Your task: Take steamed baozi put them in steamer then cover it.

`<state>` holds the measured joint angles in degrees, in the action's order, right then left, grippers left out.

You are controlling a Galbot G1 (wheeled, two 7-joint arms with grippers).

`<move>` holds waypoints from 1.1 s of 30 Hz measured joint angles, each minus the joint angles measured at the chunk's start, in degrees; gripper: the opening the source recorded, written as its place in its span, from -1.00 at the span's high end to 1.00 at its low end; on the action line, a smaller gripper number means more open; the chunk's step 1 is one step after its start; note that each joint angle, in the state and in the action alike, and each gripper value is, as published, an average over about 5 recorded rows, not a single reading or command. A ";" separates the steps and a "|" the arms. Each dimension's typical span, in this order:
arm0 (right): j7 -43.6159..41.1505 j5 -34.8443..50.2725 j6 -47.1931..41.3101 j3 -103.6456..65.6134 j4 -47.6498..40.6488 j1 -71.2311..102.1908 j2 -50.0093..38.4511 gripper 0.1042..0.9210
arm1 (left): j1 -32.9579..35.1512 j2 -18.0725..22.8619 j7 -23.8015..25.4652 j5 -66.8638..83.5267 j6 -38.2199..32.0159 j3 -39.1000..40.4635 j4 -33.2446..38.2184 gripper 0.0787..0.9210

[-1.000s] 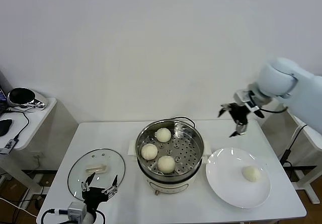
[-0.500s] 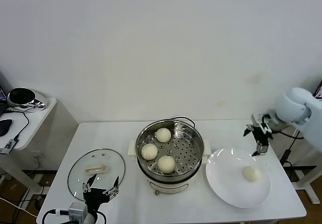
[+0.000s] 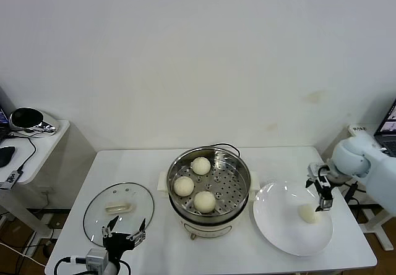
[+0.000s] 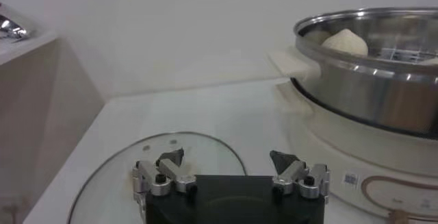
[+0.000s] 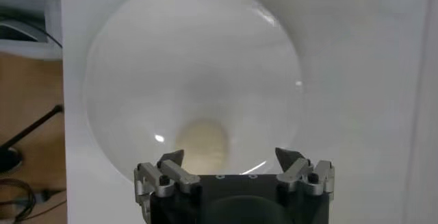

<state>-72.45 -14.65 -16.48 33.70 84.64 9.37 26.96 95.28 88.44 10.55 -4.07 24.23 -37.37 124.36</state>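
At the far left, a small white side table point(image 3: 37, 140) carries a round black-and-chrome object point(image 3: 26, 118) and black cables. Next to it stands the white rectangular bench point(image 3: 124, 164). On the bench's left part lies the cover point(image 3: 119, 207), a round clear glass lid with a metal rim and a cream-white bar handle at its centre, flat on the surface and well apart from the pot. The left claw point(image 3: 124, 233) hangs at the bench's near edge, just over the lid's near rim, with its black fingers apart and nothing between them; the left wrist view shows the same spread fingertips above the glass point(image 4: 228, 164).

In the middle of the bench sits the steamer point(image 3: 209, 191), a round shiny stainless-steel pot with a perforated tray, on a white electric base with side handles, uncovered. Three steamed baozi, small smooth cream-white buns, lie on the tray: one toward the left point(image 3: 183, 186), one at the far side point(image 3: 200, 165) and one at the near side point(image 3: 205, 201).

To the right, just beside the pot, lies a flat round white plate point(image 3: 278, 225). The fourth bun point(image 3: 308, 213) rests on its right part. The right claw point(image 3: 323, 193) hovers directly above this bun, fingers spread wide and empty; in the right wrist view the bun point(image 5: 202, 144) lies between the open fingertips, below them.
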 measured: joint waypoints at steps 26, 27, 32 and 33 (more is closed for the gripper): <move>6.06 -5.23 0.87 -4.83 -5.26 10.07 4.11 -0.76 | 0.26 0.07 -0.04 -0.20 -0.08 0.05 -0.80 -0.77; 6.14 -5.30 0.89 -4.84 -5.31 10.14 4.12 -0.76 | 0.27 0.07 -0.04 -0.21 -0.08 0.06 -0.81 -0.77; 6.55 -5.53 0.86 -5.04 -5.55 10.48 4.11 -0.76 | 0.18 0.06 -0.04 -0.23 -0.09 0.04 -0.93 -0.77; 6.62 -5.54 0.84 -5.08 -5.60 10.55 4.12 -0.76 | 0.15 0.07 -0.04 -0.24 -0.09 0.07 -0.96 -0.77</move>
<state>-65.83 -20.19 -15.64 28.62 79.04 19.92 31.09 95.44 88.52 10.51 -4.31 24.14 -37.30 123.40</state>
